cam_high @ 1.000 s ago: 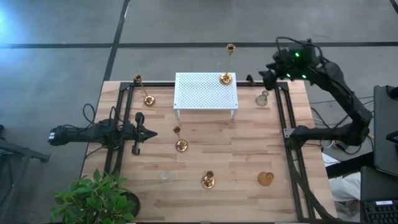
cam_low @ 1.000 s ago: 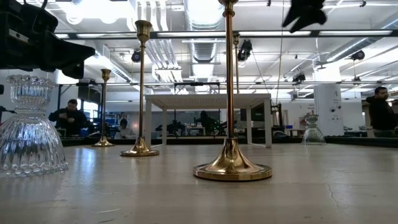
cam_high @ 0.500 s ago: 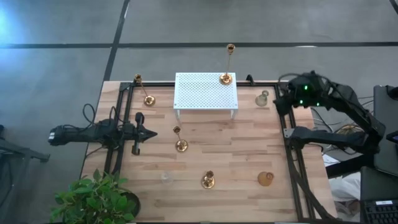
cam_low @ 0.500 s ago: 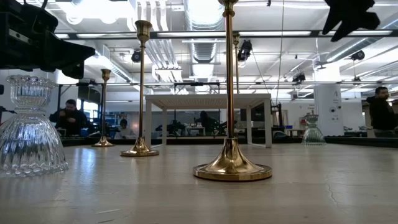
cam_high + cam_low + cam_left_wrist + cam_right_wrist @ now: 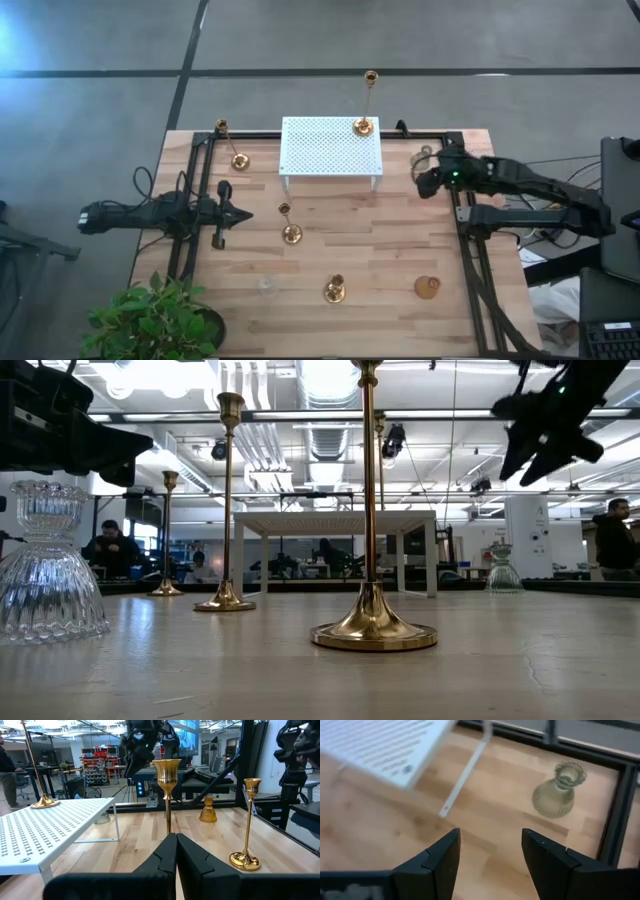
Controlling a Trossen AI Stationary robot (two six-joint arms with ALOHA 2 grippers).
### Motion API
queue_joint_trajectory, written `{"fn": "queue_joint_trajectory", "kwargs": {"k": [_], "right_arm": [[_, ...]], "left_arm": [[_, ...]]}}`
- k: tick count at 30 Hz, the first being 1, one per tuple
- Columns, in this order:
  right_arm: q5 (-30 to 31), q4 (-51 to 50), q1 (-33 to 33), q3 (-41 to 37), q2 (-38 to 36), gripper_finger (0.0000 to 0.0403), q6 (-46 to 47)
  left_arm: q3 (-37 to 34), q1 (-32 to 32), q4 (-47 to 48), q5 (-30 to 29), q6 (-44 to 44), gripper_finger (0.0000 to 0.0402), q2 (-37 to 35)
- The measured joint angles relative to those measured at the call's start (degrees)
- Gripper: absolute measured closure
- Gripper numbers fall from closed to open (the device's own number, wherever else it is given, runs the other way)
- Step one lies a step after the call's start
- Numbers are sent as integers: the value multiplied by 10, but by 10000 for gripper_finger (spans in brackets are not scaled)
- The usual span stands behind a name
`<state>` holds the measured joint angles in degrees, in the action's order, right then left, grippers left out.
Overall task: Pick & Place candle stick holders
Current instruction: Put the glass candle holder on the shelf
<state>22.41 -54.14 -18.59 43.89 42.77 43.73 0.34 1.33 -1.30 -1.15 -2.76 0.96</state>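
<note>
Here the right gripper hangs above the table's right rear part with its jaws spread and nothing between them, near but clear of a clear ribbed glass candle stick holder with a flared, scalloped mouth that stands upright just beside the white perforated rack. On that rack's rear right corner stands a tall brass holder, thin-stemmed on a round base, and further brass holders stand on the wooden table, one tall at the rear left, one mid-table, one tall at the front and one squat at the front right, with a second glass holder at the front left. The left gripper waits at the table's left side, jaws pressed together and empty.
</note>
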Motion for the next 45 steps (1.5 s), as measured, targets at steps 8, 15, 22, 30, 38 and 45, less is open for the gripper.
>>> {"fn": "queue_joint_trajectory", "kwargs": {"k": [8, 15, 22, 30, 38, 45], "right_arm": [[83, 98, -1, -81, 53, 200, 68], [81, 116, -1, -118, 92, 188, 73], [91, 160, -1, -151, 94, 111, 51], [121, 279, -1, -218, 99, 70, 11], [127, 352, -1, -289, 99, 90, 0], [182, 437, -3, -322, 100, 104, -17]], "left_arm": [[0, 0, 0, 0, 0, 388, 0], [0, 0, 0, 0, 0, 388, 0], [0, 0, 0, 0, 0, 388, 0], [0, 0, 0, 0, 0, 388, 0], [0, 0, 0, 0, 0, 388, 0], [0, 0, 0, 0, 0, 388, 0]]}}
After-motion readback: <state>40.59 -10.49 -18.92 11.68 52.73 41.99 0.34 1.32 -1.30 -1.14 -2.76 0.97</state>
